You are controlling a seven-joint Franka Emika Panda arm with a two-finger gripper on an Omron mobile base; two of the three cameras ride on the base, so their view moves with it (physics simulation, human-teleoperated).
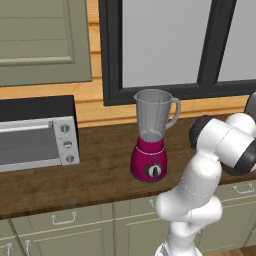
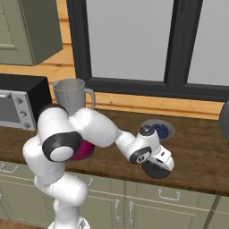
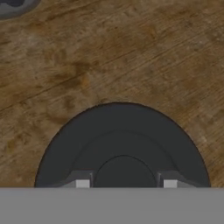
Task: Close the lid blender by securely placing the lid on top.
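Claw (image 3: pixel 124 183) gripping black lid (image 3: pixel 122 140), wooden counter (image 3: pixel 131 57)

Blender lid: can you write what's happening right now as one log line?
step: grasp lid | gripper: shut on lid knob | lid: on counter | blender: jar open, no lid yet

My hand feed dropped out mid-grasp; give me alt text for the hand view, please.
The gripper is shut on the raised centre knob of the round black blender lid, which lies flat on the brown wooden counter. The rim of a grey plate shows in the top left corner.
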